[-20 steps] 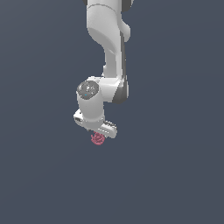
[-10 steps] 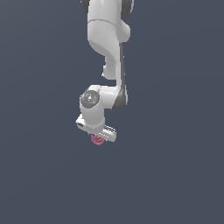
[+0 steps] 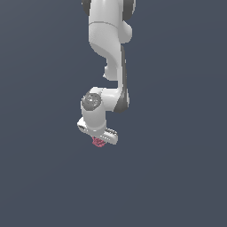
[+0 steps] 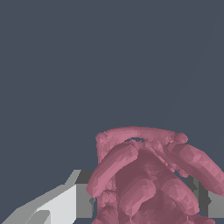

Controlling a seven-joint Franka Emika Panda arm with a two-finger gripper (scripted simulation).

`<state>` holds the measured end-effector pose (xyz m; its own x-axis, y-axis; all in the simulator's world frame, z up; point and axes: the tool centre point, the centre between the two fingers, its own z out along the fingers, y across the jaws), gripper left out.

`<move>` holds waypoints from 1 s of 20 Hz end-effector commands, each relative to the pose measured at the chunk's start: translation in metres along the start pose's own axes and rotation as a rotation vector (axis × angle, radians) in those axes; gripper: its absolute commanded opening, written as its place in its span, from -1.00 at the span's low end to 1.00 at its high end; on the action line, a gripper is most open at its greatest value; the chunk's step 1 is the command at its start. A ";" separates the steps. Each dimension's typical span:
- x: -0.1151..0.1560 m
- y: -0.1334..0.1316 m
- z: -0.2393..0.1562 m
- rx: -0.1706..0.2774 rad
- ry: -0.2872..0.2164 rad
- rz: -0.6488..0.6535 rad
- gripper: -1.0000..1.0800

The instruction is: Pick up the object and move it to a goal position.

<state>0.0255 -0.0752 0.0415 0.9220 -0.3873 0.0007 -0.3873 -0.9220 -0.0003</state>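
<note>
The white robot gripper (image 3: 99, 141) is clamped on the small pinkish-red, bumpy lump with ridged, rosette-like folds (image 3: 98, 142), which peeks out just beneath the hand in the exterior view. In the wrist view that lump (image 4: 151, 181) sits between a white-and-grey finger (image 4: 65, 203) on one side and a grey finger (image 4: 210, 199) on the other, against plain dark grey-blue.

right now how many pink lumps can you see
1. The lump sits under the end effector, between its fingers; it fills much of the wrist view. Nothing else pink shows.
</note>
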 end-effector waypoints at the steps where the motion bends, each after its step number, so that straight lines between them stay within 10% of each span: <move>1: 0.000 0.000 0.001 0.000 -0.001 0.000 -1.00; 20: 0.018 0.000 -0.082 0.000 0.000 0.000 -1.00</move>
<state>0.0394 -0.0811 0.1094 0.9219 -0.3874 0.0001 -0.3874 -0.9219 0.0000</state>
